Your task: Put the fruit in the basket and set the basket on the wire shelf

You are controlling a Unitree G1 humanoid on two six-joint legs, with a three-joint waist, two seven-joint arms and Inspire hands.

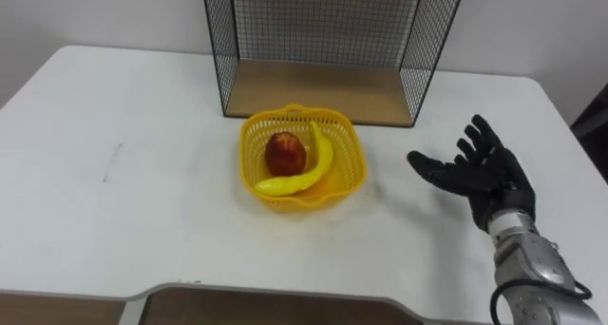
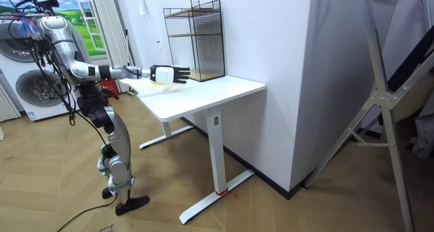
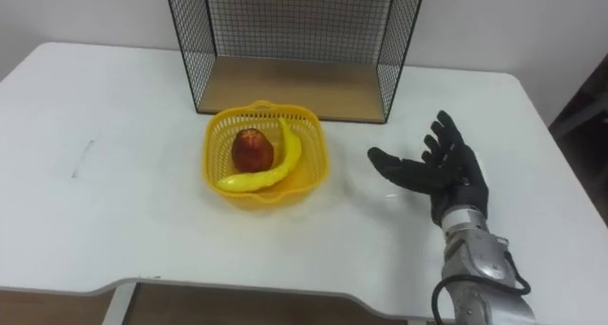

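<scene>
On the desk [image 1: 123, 173]: I see the yellow basket [image 1: 304, 200] standing near the middle, upright on the white top.
Fruit: the apple [image 1: 284, 153] and the banana [image 1: 309, 168] both lie inside the basket. The banana curves round the apple's right and near sides, and its near end rests against the basket's near wall.
Shelf [image 1: 313, 89]: a black wire frame with a wooden floor, standing at the far edge of the desk. The basket sits just in front of it, apart from it.
Right hand [image 1: 484, 173]: I have it right of the basket, not touching it, with the fingers straight and spread and the palm turned left toward the basket. It holds nothing.
Robot: in the room view it stands upright at the desk's end on the room view's left, with one arm stretched out level over the top.
</scene>
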